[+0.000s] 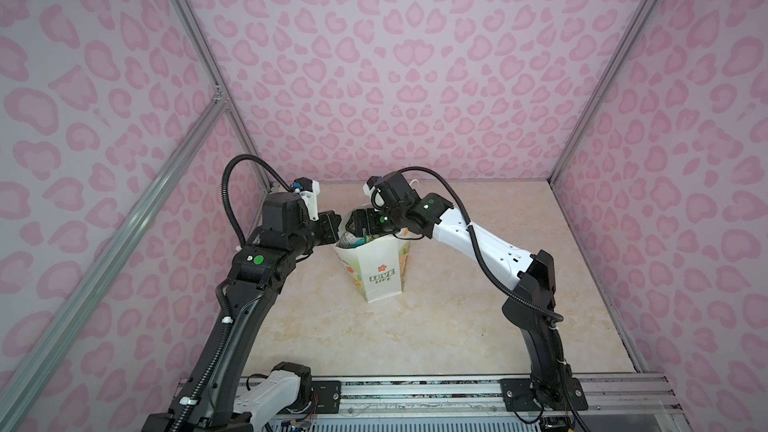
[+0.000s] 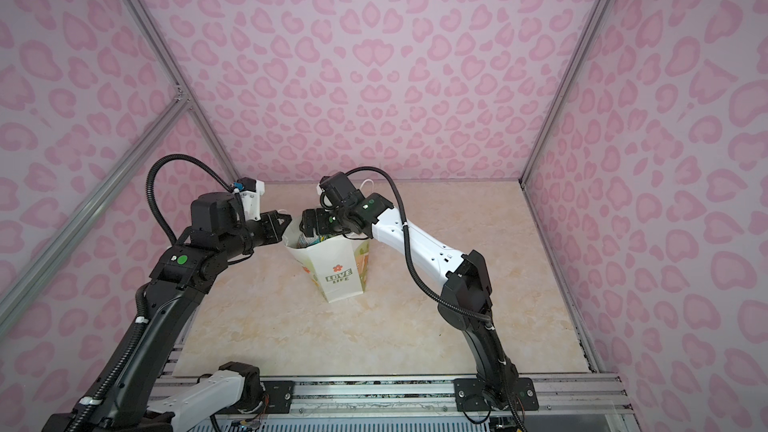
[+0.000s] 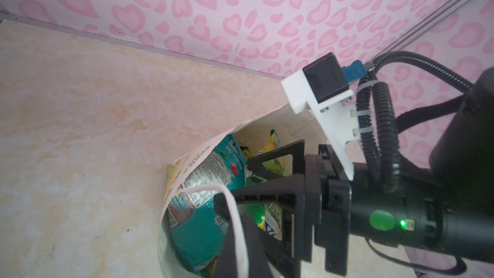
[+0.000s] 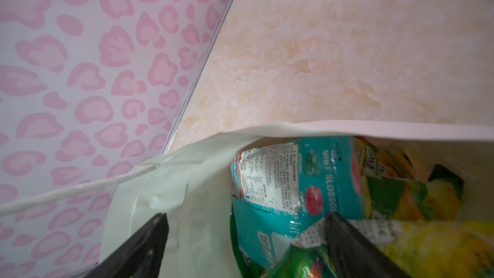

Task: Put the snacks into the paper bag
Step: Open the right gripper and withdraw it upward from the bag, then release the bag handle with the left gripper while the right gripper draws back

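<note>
The snacks [image 4: 280, 183] sit inside the paper bag [image 1: 380, 280], mid worktop [image 1: 457, 305].
The left gripper [image 2: 284, 221] has its jaws closed on the cord handle [image 4: 80, 191]; the right gripper [image 1: 352, 224] holds its jaws wide open over the bag's top.

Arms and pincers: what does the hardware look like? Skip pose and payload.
Left arm: black shells, white link near the base. Right arm: black lower links, white forearm. Each carries black corrugated cable conduit with white zip ties, a round green sticker and a white wrist-camera bracket. The left pincer and right pincer are black, with skeletal triangular-frame fingers.
</note>
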Robot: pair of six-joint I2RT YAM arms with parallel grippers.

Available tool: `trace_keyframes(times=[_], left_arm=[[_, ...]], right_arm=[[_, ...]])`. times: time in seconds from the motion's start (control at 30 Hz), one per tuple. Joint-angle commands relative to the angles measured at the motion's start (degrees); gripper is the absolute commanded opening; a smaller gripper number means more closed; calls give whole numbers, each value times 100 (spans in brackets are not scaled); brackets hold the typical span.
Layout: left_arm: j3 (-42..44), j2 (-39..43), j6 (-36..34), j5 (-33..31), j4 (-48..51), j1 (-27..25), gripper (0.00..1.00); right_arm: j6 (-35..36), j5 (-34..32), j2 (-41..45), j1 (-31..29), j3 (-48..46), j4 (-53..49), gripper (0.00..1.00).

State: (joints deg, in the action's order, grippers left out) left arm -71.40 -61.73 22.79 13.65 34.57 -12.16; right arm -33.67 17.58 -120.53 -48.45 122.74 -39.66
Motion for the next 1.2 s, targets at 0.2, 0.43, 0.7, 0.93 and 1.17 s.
trace_keyframes(times=[0.2, 0.43, 0.7, 0.93, 1.17], left_arm=[[12, 4, -54, 6, -170, 3, 5], [11, -5, -47, 28, -165, -3, 5], [20, -58, -46, 50, -187, -1, 4], [20, -40, -72, 15, -196, 1, 5], [20, -10, -70, 6, -205, 3, 4]], right_arm=[[888, -629, 688, 47, 913, -871, 95], [761, -1035, 2257, 582, -1131, -75, 95], [561, -186, 2266, 1019, -1793, 679, 95], [340, 380, 1592, 1134, -1307, 1174, 95], [-90, 1187, 1018, 1316, -917, 1894, 94]])
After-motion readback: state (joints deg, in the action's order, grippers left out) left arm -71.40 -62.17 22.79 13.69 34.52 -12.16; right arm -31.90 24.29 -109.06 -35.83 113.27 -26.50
